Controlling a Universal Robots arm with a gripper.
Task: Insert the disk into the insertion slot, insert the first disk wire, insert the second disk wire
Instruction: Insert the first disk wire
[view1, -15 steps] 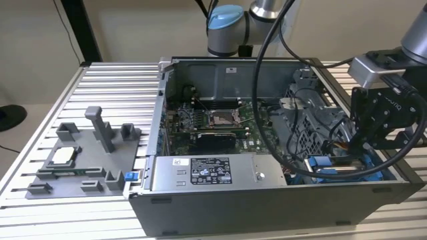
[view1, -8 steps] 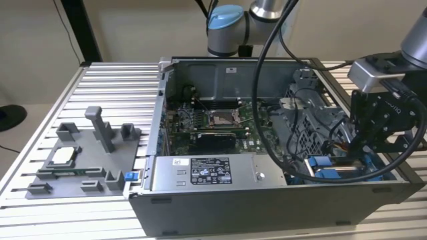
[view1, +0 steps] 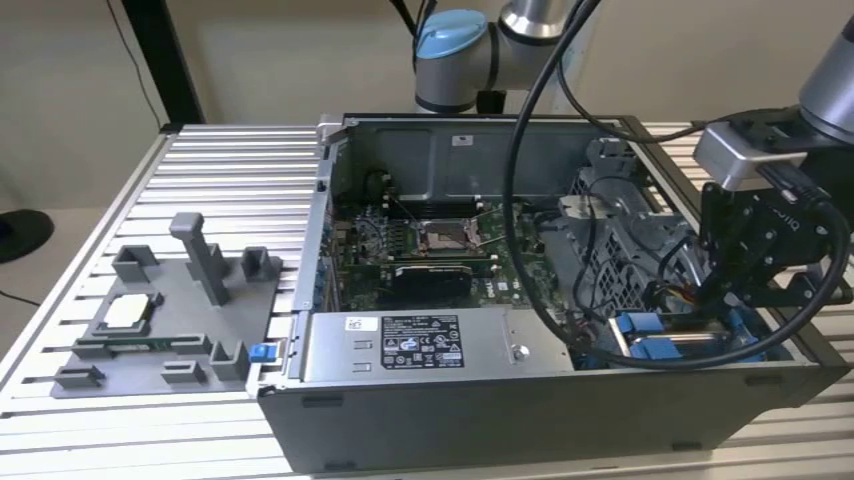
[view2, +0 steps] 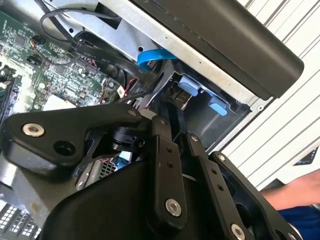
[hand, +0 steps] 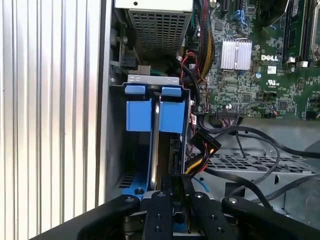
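Hovering at the lower right of the exterior view, the gripper (hand: 175, 186) has its fingers nearly closed, seemingly pinching a black connector (view2: 175, 96); straight ahead the disk (hand: 157, 145) stands edge-on in the insertion slot (view1: 650, 335), its long axis running away from the fingertips

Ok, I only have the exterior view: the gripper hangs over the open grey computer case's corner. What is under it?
Observer: In the first wrist view the gripper sits at one end of the insertion slot, a blue and grey-blue plastic bay, opposite its two square blue tabs.
Operator: Wires nearby?
Observer: A yellow, red and black wire bundle with a black plug lies beside the slot.
Operator: Anyone around?
Observer: The second wrist view shows a person's arm by the ribbed metal table.
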